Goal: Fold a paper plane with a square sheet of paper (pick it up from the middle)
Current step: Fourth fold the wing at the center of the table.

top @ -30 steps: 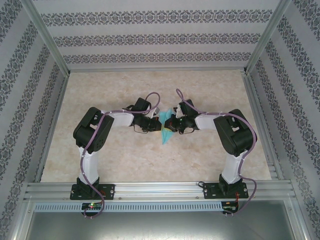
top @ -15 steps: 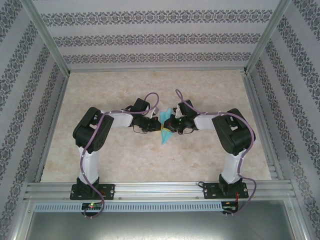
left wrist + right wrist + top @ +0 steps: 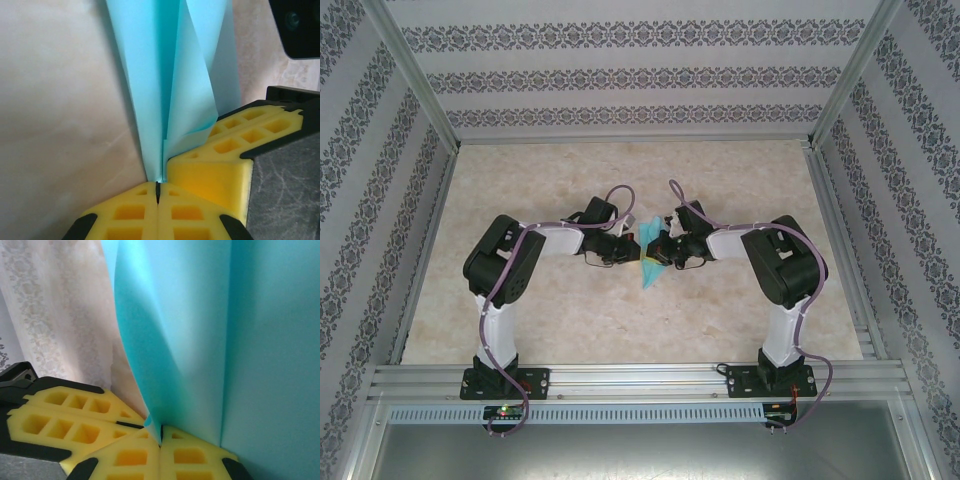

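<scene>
The turquoise paper (image 3: 649,268) is folded into a narrow pointed paper plane shape and sits mid-table, its tip toward the arm bases. My left gripper (image 3: 634,250) and right gripper (image 3: 657,250) meet over its upper part. In the left wrist view the yellow pads (image 3: 125,215) are pressed together, and the paper's (image 3: 150,75) folded layers run into their seam. In the right wrist view the pads (image 3: 195,455) are shut on a bottom edge of the paper (image 3: 200,340). Each wrist view also has the other gripper's pads close alongside.
The beige marbled tabletop (image 3: 570,310) lies bare around the arms. Aluminium frame rails (image 3: 620,375) run along the near edge, and patterned walls close the sides and back. The two arms' elbows (image 3: 500,262) (image 3: 785,262) stand out to either side.
Both arms and the paper have crept slightly; the right arm's elbow has moved a little to the left. Both grips stay shut.
</scene>
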